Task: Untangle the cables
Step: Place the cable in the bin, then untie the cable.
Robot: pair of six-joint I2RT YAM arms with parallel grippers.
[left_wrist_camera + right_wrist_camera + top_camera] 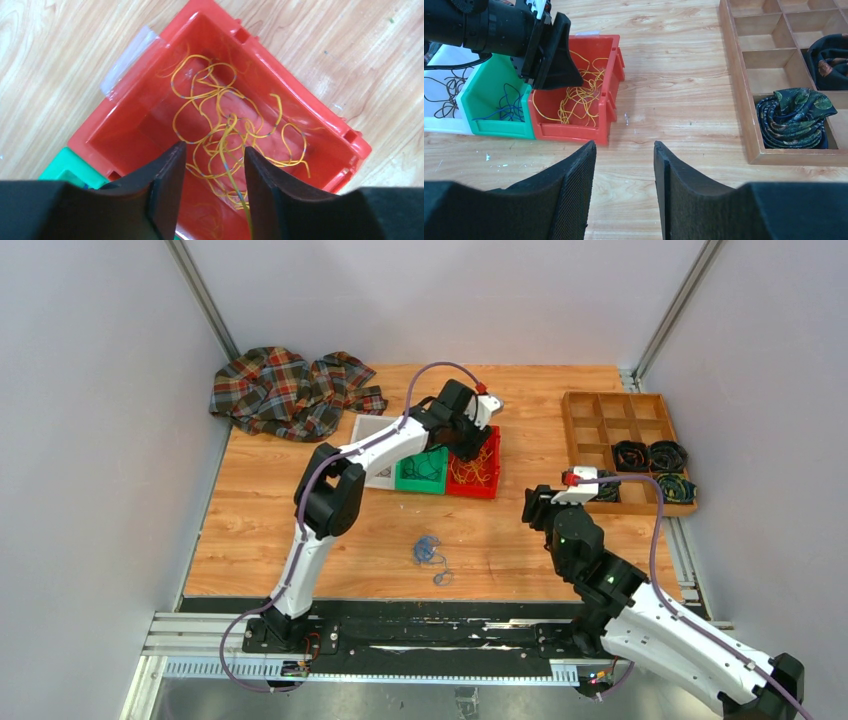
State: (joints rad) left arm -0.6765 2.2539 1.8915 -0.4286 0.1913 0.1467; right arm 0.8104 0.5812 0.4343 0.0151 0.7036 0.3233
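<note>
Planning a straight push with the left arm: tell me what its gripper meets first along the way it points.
Most likely the yellow-orange wire loops lying in the red bin: the left gripper points down into it, jaws apart, one strand rising between them. Depth is unclear.

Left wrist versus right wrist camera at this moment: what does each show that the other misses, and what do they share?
Left wrist only: a yellow-orange strand hanging between the left fingers, which stand apart. Right wrist only: blue wires in the green bin, black wires in the white bin, the wooden tray with rolled fabric, and the open right fingers. Both: the red bin holding yellow-orange wires, on the wooden table.
</note>
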